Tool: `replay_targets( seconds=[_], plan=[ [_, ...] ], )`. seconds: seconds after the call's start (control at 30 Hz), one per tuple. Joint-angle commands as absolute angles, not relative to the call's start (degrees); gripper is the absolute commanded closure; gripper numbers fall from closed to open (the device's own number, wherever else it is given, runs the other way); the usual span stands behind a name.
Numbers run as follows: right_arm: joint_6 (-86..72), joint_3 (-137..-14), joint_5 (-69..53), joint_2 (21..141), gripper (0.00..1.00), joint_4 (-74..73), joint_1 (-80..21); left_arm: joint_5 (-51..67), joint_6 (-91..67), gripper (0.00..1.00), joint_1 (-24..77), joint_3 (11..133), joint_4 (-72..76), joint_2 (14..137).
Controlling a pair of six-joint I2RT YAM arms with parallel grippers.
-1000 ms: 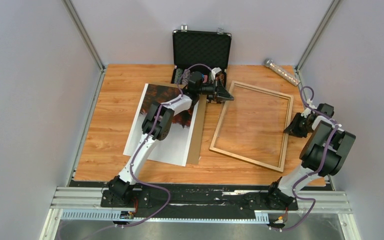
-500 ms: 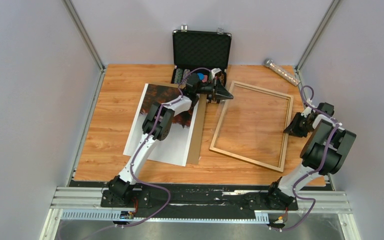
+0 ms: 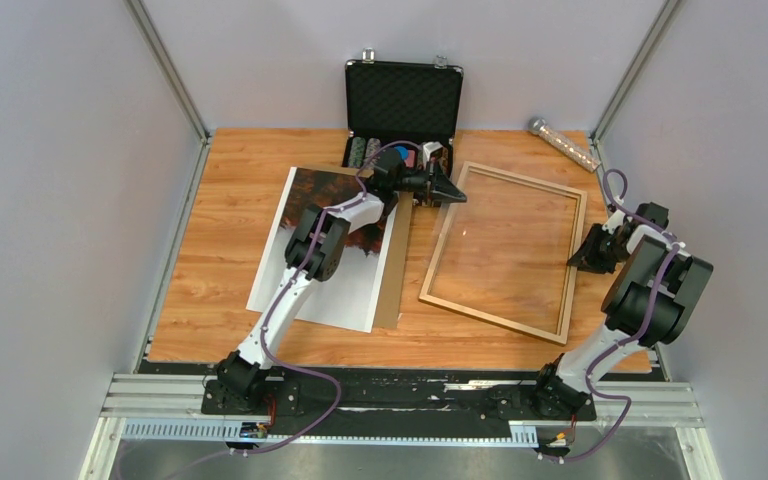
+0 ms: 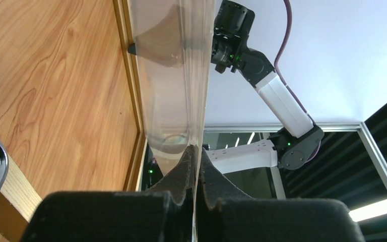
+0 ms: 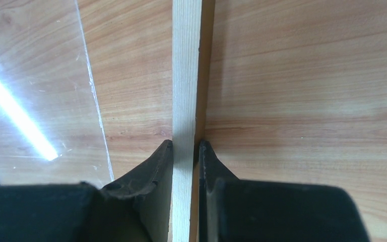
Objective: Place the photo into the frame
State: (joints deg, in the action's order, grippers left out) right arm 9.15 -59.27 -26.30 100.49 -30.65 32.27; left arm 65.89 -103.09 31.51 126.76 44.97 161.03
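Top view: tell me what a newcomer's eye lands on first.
Both arms are on the light wooden frame right of centre. The left gripper pinches the clear pane at the frame's far-left corner, and the right gripper clamps its right rail. Left of the frame, the photo lies face up on the table, and a black case stands open at the far edge.

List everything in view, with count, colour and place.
photo: one, red-orange trees over white, table left.
backing panel: one, brown, along the photo's right edge.
frame: one, light wood, table right.
clear pane: one, transparent, at the frame.
case: one, black, open, far centre.
glittery tube: one, silver, far right.
table: one, orange-brown wood.
left gripper: shut on the clear pane.
right gripper: shut on the frame's rail.
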Motion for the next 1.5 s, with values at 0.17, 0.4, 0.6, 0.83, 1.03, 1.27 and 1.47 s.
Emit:
replay_targets(
  seconds=[0.17,0.4,0.6,0.83,1.03,1.27,1.47],
  plan=[
    [8.7,-58.4,-34.4,103.5,1.0,-34.3,28.8,64.3,-102.2,1.0,33.5,127.1,47.3,158.3],
    [8.8,-57.9,-34.2,102.2,1.0,-34.3,28.8,64.1,-100.1,1.0,34.5,124.9,46.2,156.9],
    [8.9,-57.9,-34.7,101.4,1.0,-34.4,28.7,63.2,-98.1,1.0,34.7,124.0,45.1,157.5],
    [8.9,-57.8,-34.9,101.0,1.0,-34.4,28.8,62.0,-96.4,1.0,34.7,124.0,43.7,158.6],
    [8.9,-57.8,-35.1,100.3,0.96,-34.7,28.8,61.4,-96.9,1.0,34.9,124.2,44.5,158.9],
    [9.1,-58.4,-34.3,99.2,0.83,-35.5,29.5,61.5,-96.6,1.0,35.1,125.4,44.4,159.8],
    [8.8,-59.6,-35.8,98.7,0.68,-36.7,31.2,61.7,-95.7,1.0,35.2,125.9,43.9,159.5]
  ],
)
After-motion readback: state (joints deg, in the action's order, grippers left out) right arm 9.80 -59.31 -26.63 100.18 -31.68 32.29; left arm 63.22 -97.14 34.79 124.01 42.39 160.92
